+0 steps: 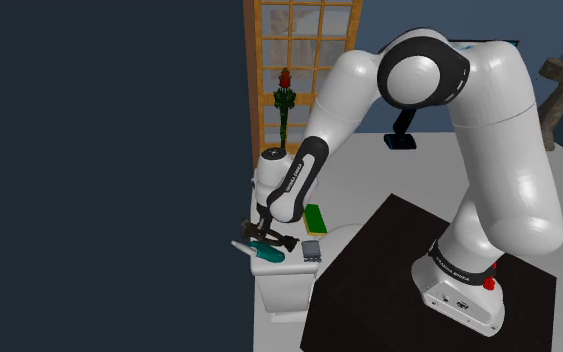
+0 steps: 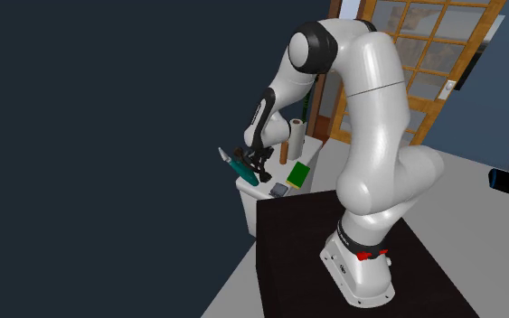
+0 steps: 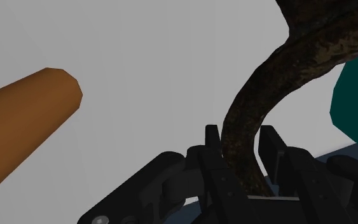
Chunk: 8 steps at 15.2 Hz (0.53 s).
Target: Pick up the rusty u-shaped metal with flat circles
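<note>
Black pincer (image 3: pixel 241 135) clamped on rusty curved metal (image 3: pixel 260 89), white arm (image 1: pixel 489 150) arched down over white table (image 1: pixel 284 290)

In the wrist view the rusty curved metal (image 3: pixel 260 95) is cut off by the picture's edge, and its lower end is hidden between the fingers of the gripper (image 3: pixel 241 139). A brown cylinder (image 3: pixel 25 121) and a teal thing (image 3: pixel 357 105) are likewise cropped. At the shoulder view's lower centre, a small grey item (image 1: pixel 311 250) cannot be identified.
</note>
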### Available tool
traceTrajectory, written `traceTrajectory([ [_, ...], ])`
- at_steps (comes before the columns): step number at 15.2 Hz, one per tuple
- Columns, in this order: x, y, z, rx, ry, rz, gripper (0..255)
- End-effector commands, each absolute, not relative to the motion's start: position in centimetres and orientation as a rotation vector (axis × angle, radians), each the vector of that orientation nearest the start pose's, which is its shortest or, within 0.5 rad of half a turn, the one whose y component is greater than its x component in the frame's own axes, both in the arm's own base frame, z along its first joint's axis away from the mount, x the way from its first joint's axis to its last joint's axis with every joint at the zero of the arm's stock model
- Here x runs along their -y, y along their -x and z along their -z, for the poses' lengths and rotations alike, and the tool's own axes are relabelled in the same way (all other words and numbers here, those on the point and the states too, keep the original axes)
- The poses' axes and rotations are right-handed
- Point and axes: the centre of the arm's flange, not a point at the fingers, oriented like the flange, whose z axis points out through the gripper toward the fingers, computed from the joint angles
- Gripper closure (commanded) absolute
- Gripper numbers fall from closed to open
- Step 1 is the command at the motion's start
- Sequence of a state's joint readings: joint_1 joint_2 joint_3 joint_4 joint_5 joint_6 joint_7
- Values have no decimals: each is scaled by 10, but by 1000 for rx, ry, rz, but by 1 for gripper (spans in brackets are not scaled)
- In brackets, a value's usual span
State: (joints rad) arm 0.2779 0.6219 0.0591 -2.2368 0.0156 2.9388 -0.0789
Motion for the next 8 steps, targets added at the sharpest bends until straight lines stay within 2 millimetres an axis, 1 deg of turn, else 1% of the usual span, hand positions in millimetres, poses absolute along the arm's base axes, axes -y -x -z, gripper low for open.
traceTrajectory([
  [1, -178, -503, -106, 596, 3033, 117, 255],
  [8, -178, -503, -143, 596, 3033, 117, 255],
])
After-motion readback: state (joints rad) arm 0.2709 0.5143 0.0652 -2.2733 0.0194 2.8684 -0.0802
